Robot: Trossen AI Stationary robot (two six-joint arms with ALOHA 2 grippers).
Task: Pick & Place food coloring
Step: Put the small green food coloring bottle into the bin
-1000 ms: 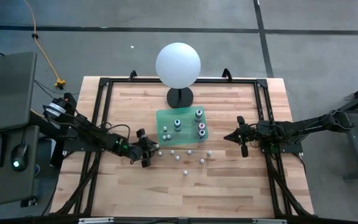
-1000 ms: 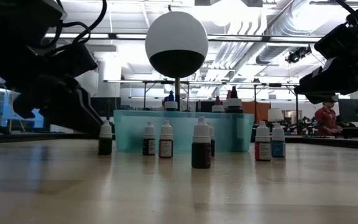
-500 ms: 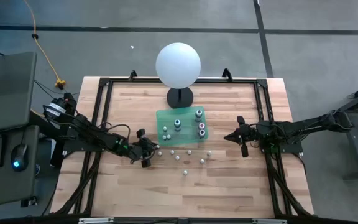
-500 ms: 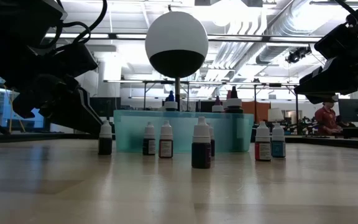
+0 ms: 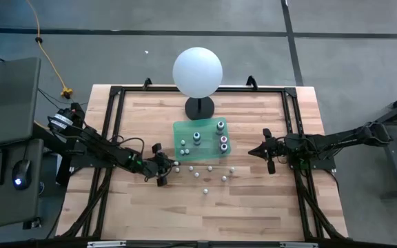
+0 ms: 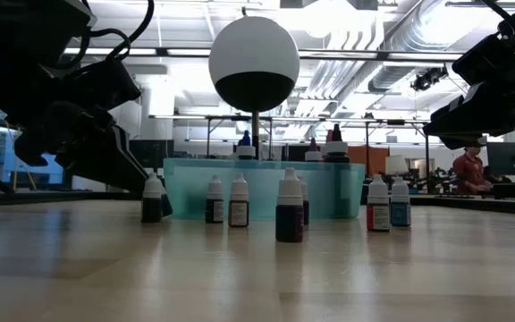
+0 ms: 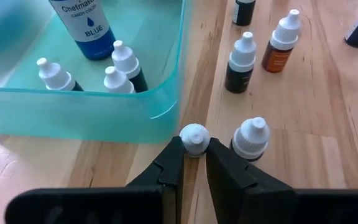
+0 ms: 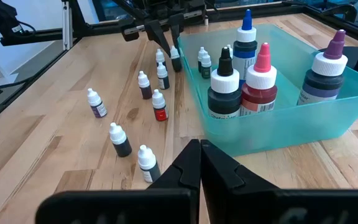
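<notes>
Left gripper [image 7: 194,155] is clamped on the white cap of a small food coloring bottle [image 7: 194,138] standing on the tabletop [image 5: 253,200], just beside the corner of the teal bin [image 7: 166,106]. Right gripper [image 8: 200,163] hangs off to the bin's other side, fingers pressed together, holding nothing. Big bottles [image 8: 247,81] stand inside the bin; more small bottles [image 5: 209,176] dot the wood nearby.

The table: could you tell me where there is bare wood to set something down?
Bare table lies along the near edge and left of the left gripper. It is crowded between the green tray and the loose food coloring bottles, where that gripper grips one.
</notes>
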